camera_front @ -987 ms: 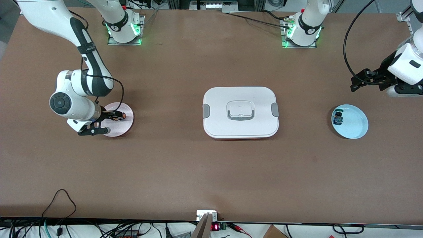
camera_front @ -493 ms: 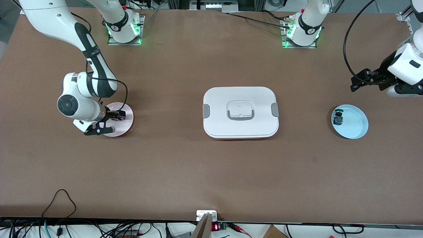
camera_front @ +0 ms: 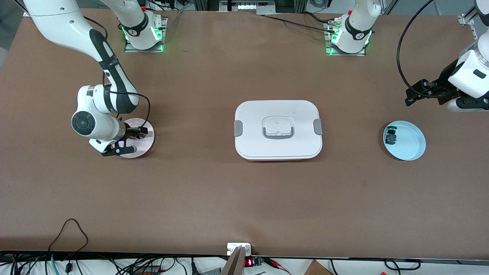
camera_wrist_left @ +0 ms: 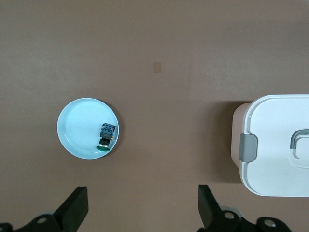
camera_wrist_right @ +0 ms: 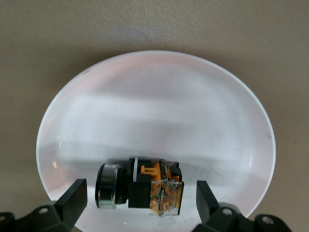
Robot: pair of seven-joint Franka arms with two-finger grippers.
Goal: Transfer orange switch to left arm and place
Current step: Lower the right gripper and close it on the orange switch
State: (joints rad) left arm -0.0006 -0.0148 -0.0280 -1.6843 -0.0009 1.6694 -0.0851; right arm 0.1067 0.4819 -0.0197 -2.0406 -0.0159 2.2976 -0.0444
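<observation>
The orange switch lies on its side on the pink plate, its metal-rimmed cap toward one finger and its clear orange body toward the other. My right gripper is open and low over the plate, one finger on each side of the switch, not touching it. In the front view the right gripper covers the switch over the pink plate. My left gripper is open and empty, held in the air and waiting at the left arm's end of the table. The white box sits mid-table.
A blue plate holding the blue-green switch sits at the left arm's end, also in the left wrist view. The box's clip end shows in the left wrist view. Cables run along the table's front edge.
My right arm has shifted a little toward the box and come down over the pink plate; the switch's orange cap no longer shows in the front view. The left arm has not moved.
</observation>
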